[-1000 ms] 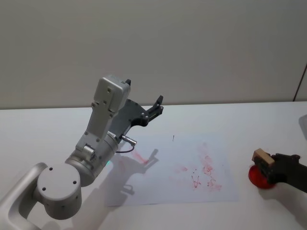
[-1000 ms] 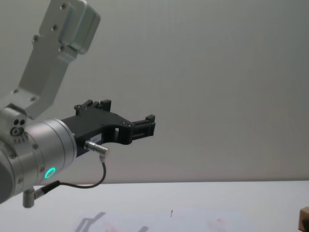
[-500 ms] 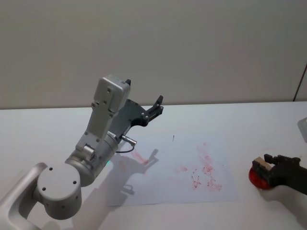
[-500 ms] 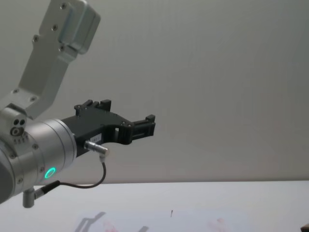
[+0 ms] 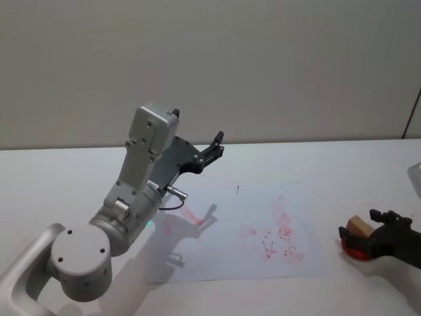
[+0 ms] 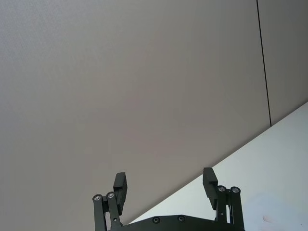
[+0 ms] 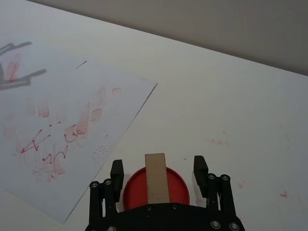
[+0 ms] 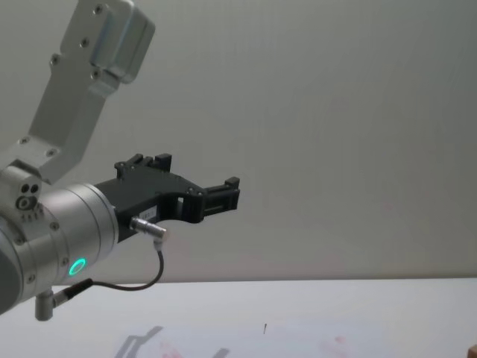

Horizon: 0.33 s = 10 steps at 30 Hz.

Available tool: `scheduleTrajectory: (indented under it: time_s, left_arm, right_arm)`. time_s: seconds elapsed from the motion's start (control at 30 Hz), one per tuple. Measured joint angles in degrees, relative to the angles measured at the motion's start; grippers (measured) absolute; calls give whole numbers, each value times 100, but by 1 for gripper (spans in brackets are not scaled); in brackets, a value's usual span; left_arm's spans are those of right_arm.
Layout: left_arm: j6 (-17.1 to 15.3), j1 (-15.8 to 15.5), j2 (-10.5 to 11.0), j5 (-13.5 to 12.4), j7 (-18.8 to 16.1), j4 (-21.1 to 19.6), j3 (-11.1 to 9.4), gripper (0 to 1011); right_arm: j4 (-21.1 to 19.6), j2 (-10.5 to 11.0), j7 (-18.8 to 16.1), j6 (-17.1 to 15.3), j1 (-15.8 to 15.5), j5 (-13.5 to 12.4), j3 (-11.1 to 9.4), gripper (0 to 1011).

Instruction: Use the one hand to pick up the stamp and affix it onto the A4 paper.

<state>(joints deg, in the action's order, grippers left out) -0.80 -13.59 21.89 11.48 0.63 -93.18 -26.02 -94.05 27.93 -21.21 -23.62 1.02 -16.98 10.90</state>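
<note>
The stamp (image 7: pixel 157 177) is a light-brown, plain wooden block, resting on a bright red round pad (image 7: pixel 155 187). To the left of that pad lies the A4 paper (image 5: pixel 223 257), white with faint reddish-pink smudges and scribbled marks, densest towards the pad, plus a tiny dark tick at its far edge. The table (image 5: pixel 59 178) under it is plain white, with a few pink specks near the pad. The right gripper (image 7: pixel 159 169) is black; the left gripper (image 5: pixel 214 146) is black on a silver-grey arm showing a small green light.
</note>
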Motion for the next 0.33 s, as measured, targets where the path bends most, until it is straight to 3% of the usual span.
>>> scheduleTrajectory:
  time_s: [0.2, 0.33]
  left_arm:
    - [0, 0, 0, 0, 0, 0, 0, 1001]
    - [0, 0, 0, 0, 0, 0, 0, 1001]
  right_arm:
    - [1, 3, -3, -3, -2, 5, 0, 998]
    - [1, 4, -3, -4, -2, 7, 0, 1001]
